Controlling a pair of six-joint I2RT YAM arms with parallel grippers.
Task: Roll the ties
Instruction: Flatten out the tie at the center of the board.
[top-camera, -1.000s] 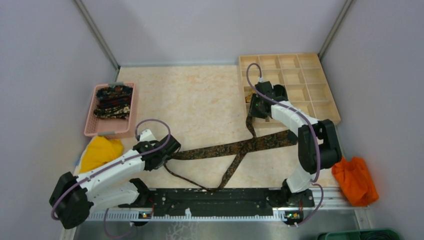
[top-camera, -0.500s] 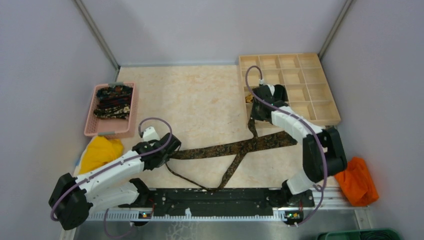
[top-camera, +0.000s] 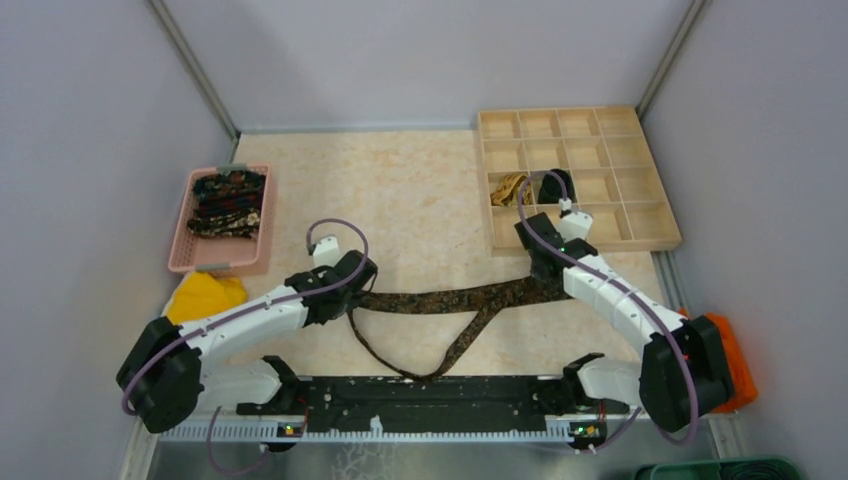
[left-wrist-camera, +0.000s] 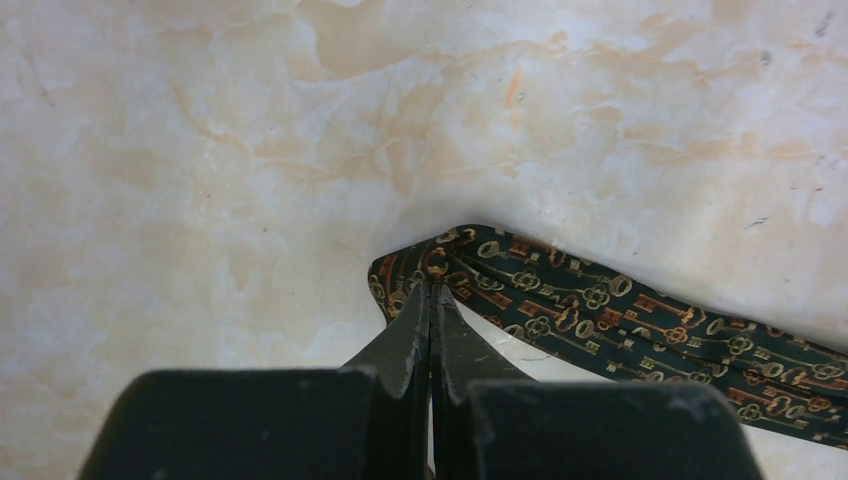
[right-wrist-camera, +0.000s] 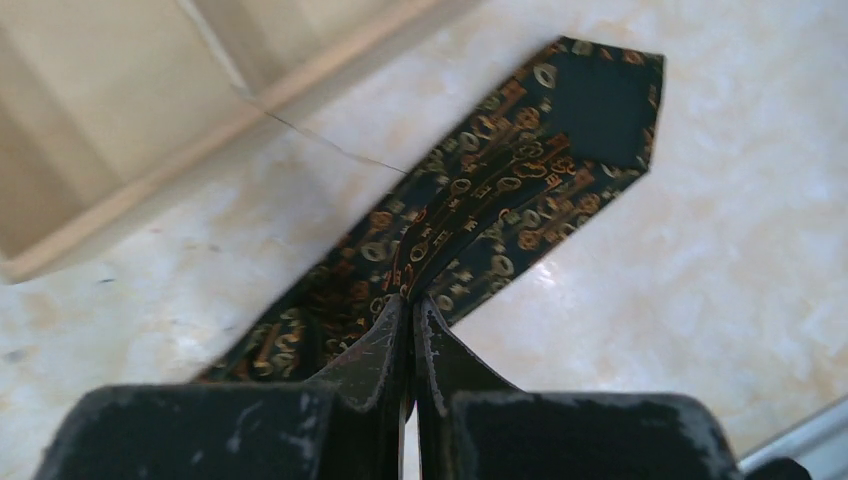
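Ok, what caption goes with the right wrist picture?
Right gripper pinches the key-patterned tie near its end, beside the wooden tray.

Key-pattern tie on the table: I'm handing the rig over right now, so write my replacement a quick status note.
Left gripper: shut on the key-pattern tie at its folded left end.
Right gripper: shut on the same tie's narrow tail, over its wide end.
The tie runs between them, its narrow part looping toward the near edge.
Done: a tan-gold roll and a black roll sit in neighbouring compartments of the wooden tray.
Left: roll this tie, then the patterned ties piled in the pink basket.
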